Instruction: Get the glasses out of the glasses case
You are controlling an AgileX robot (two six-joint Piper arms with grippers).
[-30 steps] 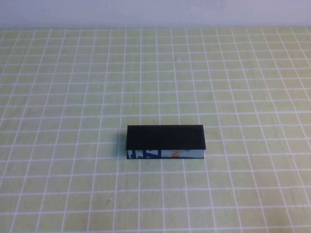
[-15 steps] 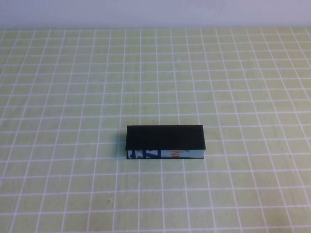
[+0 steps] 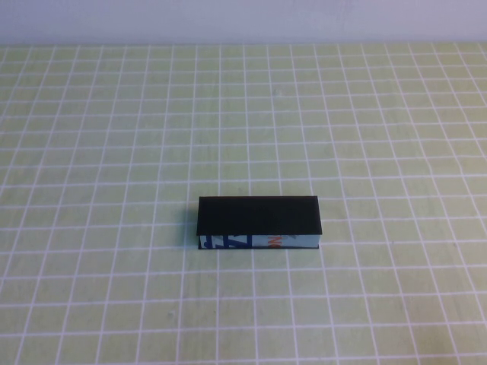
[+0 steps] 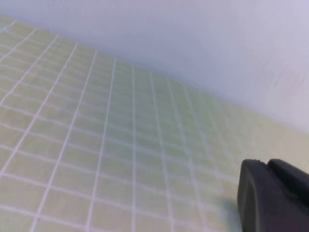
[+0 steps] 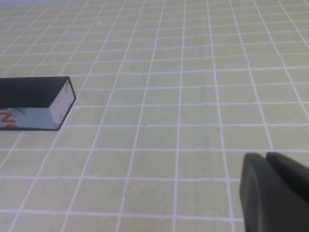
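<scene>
The glasses case (image 3: 259, 216) is a matte black box lying closed in the middle of the table, its pale front side with blue and orange-red print facing me. Its end also shows in the right wrist view (image 5: 30, 93). The glasses are not in view. My left gripper (image 4: 265, 165) is shut and empty, held well above the table, away from the case. My right gripper (image 5: 264, 157) is shut and empty, over the table some way off the case's right end. Neither gripper shows in the high view.
The table (image 3: 106, 152) is covered by a yellow-green cloth with a white grid. A pale wall (image 3: 243, 19) runs along its far edge and also shows in the left wrist view (image 4: 203, 38).
</scene>
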